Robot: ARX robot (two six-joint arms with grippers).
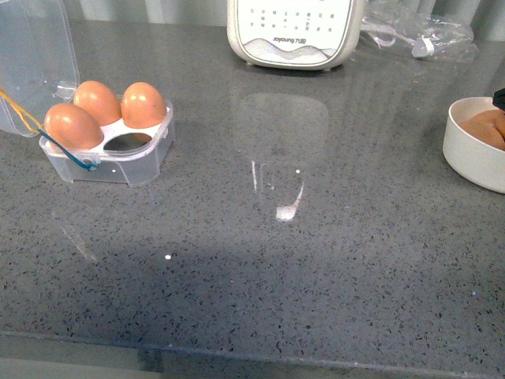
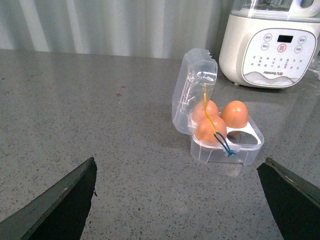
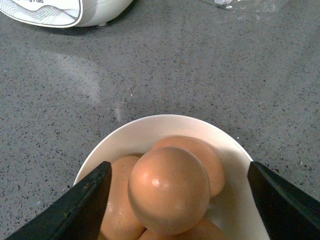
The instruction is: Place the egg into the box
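- Grey speckled countertop (image 1: 316, 276) fills the front view and carries everything else
- White appliance (image 1: 292, 31) with a button panel stands at the far edge, near the middle; a crumpled clear plastic bag (image 1: 418, 31) lies to its right
- The box (image 1: 118, 166) sits at the far left of the counter, with its clear lid (image 1: 31, 55) swung up and back on the hinge
- Round white bowl (image 1: 469, 154) sits at the right edge, well apart from the box and cut off by the frame
- Left gripper (image 2: 179, 161) has its dark fingers spread wide with nothing between them; its wrist view shows the open box beyond, on the counter in front of the appliance
- Right gripper (image 3: 178, 167) also has its fingers spread wide, one to each side of the bowl, and I cannot tell whether they touch the rim
- The egg (image 3: 169, 196) lies on top of the pile in the bowl, between the right fingers but apart from both, resting on other eggs (image 3: 205, 160) under it
- Three eggs (image 1: 97, 101) stand in the box's white tray, two at the back and one front left; the front-right slot (image 1: 126, 142) is bare
- A yellow loop (image 1: 16, 106) and a blue loop (image 1: 71, 156) hang at the box's left side, by the hinge
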